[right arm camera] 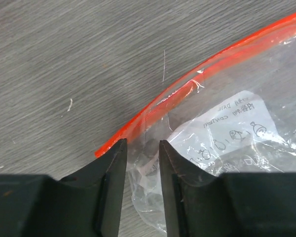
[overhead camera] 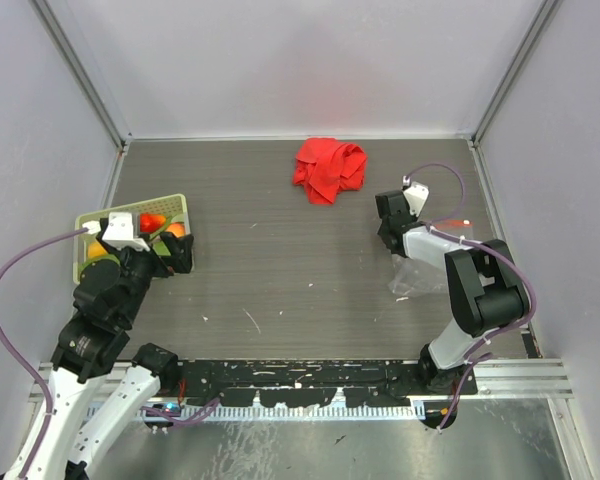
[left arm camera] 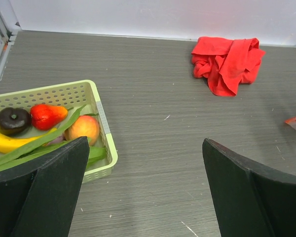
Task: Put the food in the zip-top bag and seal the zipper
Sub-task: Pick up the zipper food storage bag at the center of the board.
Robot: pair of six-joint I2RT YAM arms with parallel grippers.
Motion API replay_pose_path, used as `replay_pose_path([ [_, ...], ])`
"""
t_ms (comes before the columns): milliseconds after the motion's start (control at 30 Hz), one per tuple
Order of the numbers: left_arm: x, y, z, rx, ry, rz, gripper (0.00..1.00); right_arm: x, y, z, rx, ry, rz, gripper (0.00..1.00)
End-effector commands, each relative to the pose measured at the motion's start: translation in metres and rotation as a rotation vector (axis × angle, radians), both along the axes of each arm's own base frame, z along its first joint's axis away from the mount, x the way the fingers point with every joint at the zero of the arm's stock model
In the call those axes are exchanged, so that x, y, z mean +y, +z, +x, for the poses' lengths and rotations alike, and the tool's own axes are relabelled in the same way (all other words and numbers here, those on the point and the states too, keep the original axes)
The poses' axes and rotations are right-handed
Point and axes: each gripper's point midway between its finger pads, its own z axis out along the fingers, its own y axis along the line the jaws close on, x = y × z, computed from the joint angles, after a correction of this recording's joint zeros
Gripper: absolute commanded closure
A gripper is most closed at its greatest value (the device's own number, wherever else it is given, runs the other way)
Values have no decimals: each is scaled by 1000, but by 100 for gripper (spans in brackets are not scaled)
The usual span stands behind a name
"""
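The food lies in a pale green basket (left arm camera: 104, 129) at the table's left: a yellow banana (left arm camera: 5, 140), a red piece (left arm camera: 47, 116), an orange piece (left arm camera: 84, 127), a dark purple piece (left arm camera: 12, 120) and green pods (left arm camera: 39, 144). My left gripper (left arm camera: 145, 143) hangs wide open just right of the basket, holding nothing. The clear zip-top bag (right arm camera: 237, 113) lies flat at the right (overhead camera: 420, 275). Its red-orange zipper (right arm camera: 187, 89) runs along the mouth. My right gripper (right arm camera: 140, 145) straddles crumpled plastic at the bag's corner just below the zipper's end, jaws narrowly apart.
A crumpled red cloth (overhead camera: 328, 168) lies at the back middle of the table. Grey walls with metal posts close in the table on three sides. The basket (overhead camera: 180, 205) sits close to the left wall.
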Motion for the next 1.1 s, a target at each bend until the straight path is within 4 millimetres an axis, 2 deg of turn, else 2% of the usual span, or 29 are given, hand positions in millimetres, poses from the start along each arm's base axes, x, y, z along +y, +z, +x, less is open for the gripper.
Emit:
replay_pose_path([
  [0, -6, 13, 3, -29, -24, -22, 2, 8, 23, 19, -92, 27, 20, 68],
  [167, -11, 11, 3, -14, -47, -24, 2, 10, 21, 16, -82, 59, 19, 93],
  [233, -13, 10, 4, -7, -58, -25, 2, 13, 21, 15, -81, 78, 23, 99],
  [400, -18, 9, 4, 6, -83, -29, 2, 23, 21, 11, -77, 146, 40, 99],
  [533, -20, 8, 4, 8, -92, -30, 2, 57, 27, 5, -79, 313, 66, 100],
  [700, -22, 8, 3, 10, -103, -30, 2, 95, 38, -14, -66, 508, 67, 99],
  [833, -22, 7, 4, 13, -106, -30, 2, 101, 46, -30, -33, 567, 35, 99],
  [1067, -23, 7, 4, 16, -107, -29, 2, 98, 53, -57, 54, 576, -14, 97],
])
